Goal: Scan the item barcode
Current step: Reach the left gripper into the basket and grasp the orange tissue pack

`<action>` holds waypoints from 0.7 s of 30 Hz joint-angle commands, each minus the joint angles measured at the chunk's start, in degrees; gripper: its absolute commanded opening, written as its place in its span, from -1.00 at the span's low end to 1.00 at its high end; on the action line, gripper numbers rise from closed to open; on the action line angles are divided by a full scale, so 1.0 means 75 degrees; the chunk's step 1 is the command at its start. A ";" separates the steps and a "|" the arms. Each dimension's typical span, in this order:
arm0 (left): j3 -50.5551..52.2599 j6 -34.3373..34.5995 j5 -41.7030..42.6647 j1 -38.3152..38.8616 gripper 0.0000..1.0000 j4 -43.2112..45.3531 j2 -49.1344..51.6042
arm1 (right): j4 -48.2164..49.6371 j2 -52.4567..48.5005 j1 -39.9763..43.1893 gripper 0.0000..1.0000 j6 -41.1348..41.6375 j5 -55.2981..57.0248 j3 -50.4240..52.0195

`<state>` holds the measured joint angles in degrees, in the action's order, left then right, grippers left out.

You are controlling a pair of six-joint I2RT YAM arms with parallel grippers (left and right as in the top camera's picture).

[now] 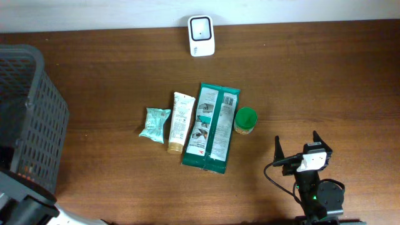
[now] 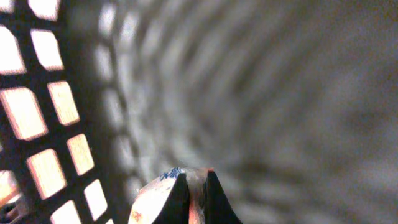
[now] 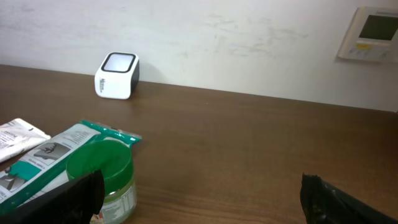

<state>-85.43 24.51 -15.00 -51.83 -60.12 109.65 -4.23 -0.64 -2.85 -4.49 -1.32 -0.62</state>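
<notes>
In the left wrist view my left gripper is down inside the dark mesh basket. Its jaws are pinched shut on a pale packet with orange and blue print, whose edge sticks up between the tips. The overhead view hides that gripper and packet behind the basket. The white barcode scanner stands at the table's far edge and also shows as scanner. My right gripper rests near the front right, wide open and holding nothing, seen also as right gripper.
A row of goods lies mid-table: a small teal packet, a cream tube, a long green pack and a green-lidded jar. The jar sits just by my right gripper's left finger. A wall panel hangs behind.
</notes>
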 commanded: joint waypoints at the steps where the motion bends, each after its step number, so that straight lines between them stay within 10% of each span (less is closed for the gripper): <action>1: -0.1842 0.0038 0.0574 0.0003 -1.00 -0.0487 0.0020 | -0.0038 0.0038 -0.0070 0.97 0.0064 0.0067 0.0041; 10: -0.5887 0.0032 0.0638 0.1786 -1.00 -0.1335 -0.0446 | -0.0038 0.0038 -0.0070 0.97 0.0064 0.0067 0.0041; 21: -0.6117 -0.0379 0.1352 0.6400 -1.00 -0.1606 -0.0586 | -0.0038 0.0038 -0.0070 0.97 0.0064 0.0067 0.0041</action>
<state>-130.78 23.22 -6.70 -10.87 -71.57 103.66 -4.23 -0.64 -2.85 -4.49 -1.32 -0.62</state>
